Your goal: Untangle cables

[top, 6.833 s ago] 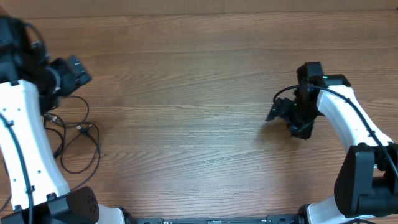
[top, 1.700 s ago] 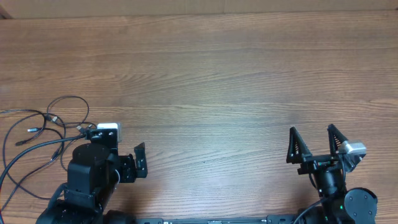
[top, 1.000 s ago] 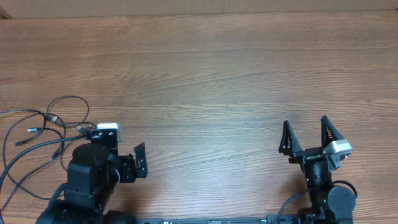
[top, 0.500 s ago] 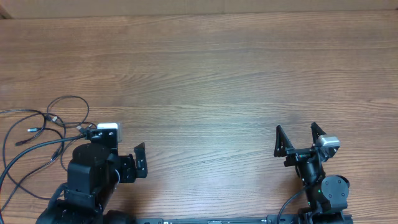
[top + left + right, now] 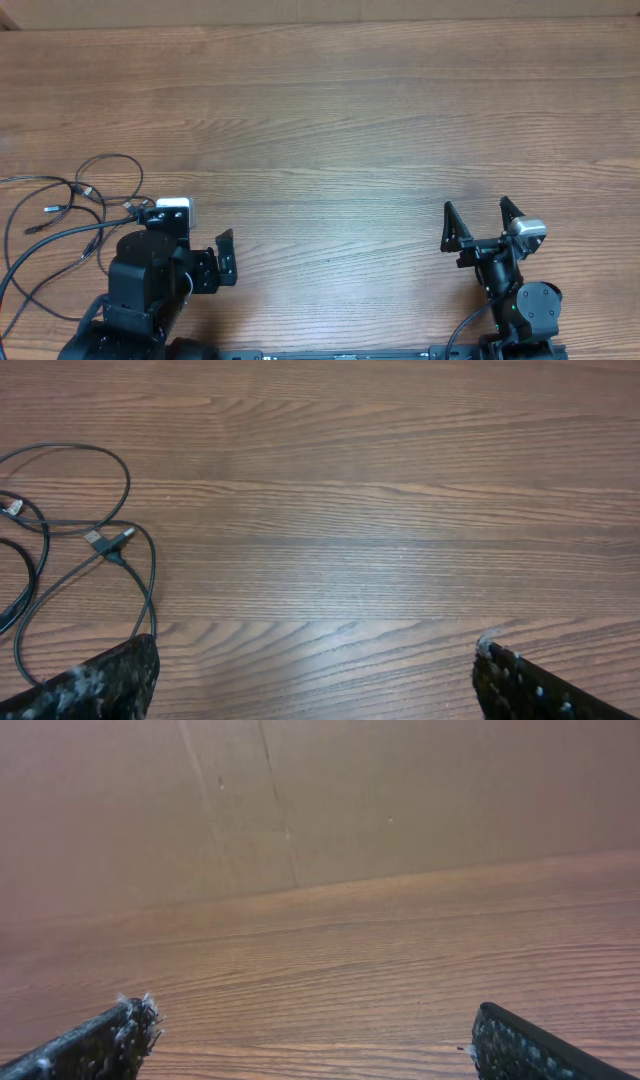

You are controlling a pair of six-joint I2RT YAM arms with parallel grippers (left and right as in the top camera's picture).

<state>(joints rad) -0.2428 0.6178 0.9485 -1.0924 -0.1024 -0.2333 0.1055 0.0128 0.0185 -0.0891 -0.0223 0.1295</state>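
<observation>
The cables lay loosely tangled at the left of the table, probably light, limp and slippery, best pinched near a plug, while the left gripper and right gripper both gaped wide, empty.

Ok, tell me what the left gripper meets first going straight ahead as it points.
Probably bare table; nothing else lies ahead of the left gripper, jaws open; the cables sit off to its left. Depth unclear.
</observation>
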